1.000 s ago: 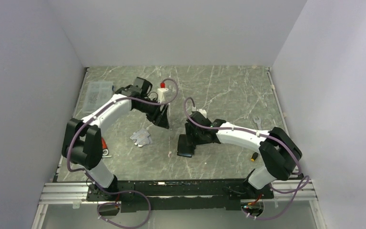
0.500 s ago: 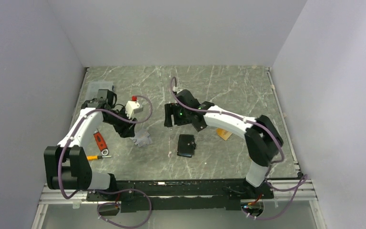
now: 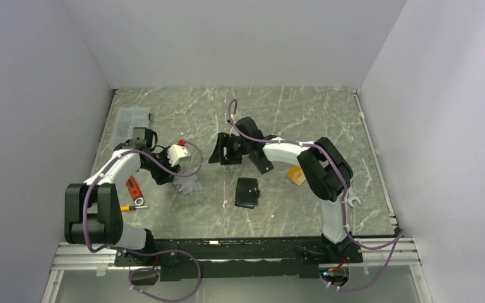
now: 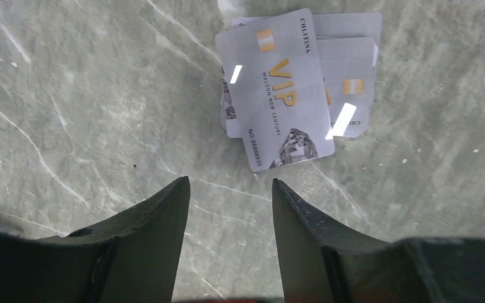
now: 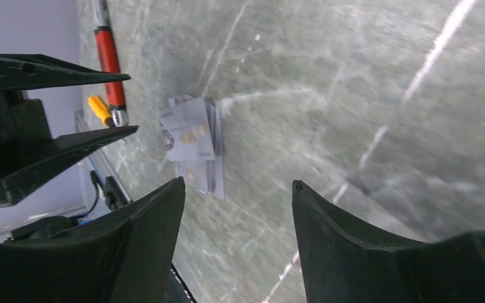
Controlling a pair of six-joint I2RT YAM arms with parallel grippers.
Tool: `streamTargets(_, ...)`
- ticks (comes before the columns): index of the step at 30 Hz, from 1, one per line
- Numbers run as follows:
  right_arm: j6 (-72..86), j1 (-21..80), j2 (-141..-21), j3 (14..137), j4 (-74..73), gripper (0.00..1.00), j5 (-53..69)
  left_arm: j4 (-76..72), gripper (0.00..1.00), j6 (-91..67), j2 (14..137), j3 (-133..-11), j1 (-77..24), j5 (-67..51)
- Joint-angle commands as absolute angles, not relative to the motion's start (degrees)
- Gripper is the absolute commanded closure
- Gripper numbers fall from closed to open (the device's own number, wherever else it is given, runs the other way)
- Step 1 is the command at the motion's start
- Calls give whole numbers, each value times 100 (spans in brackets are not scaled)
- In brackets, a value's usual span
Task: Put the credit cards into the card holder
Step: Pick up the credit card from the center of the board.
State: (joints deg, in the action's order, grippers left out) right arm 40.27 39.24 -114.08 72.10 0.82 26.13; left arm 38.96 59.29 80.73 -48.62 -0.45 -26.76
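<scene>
The credit cards (image 4: 276,95) lie in a loose grey pile on the surface (image 4: 69,95), at about 9 o'clock from the card holder (image 3: 247,192), well apart from it. One orange card (image 3: 297,176) sits off at the holder's 2 o'clock, beside the right arm.

The left end effector (image 4: 230,183) hangs over the stone with its fingers moderately spread and nothing between them. From its own camera the pile is ahead at 12 to 1 o'clock. The right end effector (image 5: 238,183) is likewise spread and empty, at about 1 o'clock from the pile.

To my eye the job now is lifting one card. The uppermost one lies askew, its near corner jutting past the rest, so I'd go for that corner. Bring one finger low against the stone, nudge under the edge, and close gently so only that card comes up. Flat cards on a smooth surface will slide, so a slow, square approach matters. Whether the holder is folded shut I can't tell from above.
</scene>
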Motion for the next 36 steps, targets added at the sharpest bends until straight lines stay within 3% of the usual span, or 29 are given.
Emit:
streamTargets(1, 4530, 4000, -11863, 7458, 1114, 35, 3227, 3491, 44, 6333, 8130, -4729, -18, -2693)
streamTargets(16, 4874, 4278, -12842, 8125, 1513, 42, 3806, 3325, 43, 6945, 8156, -4264, -18, -2456)
streamTargets(36, 5545, 4381, -13384, 7765, 2510, 56, 4232, 2666, 47, 6466, 8279, -4036, -18, -2471)
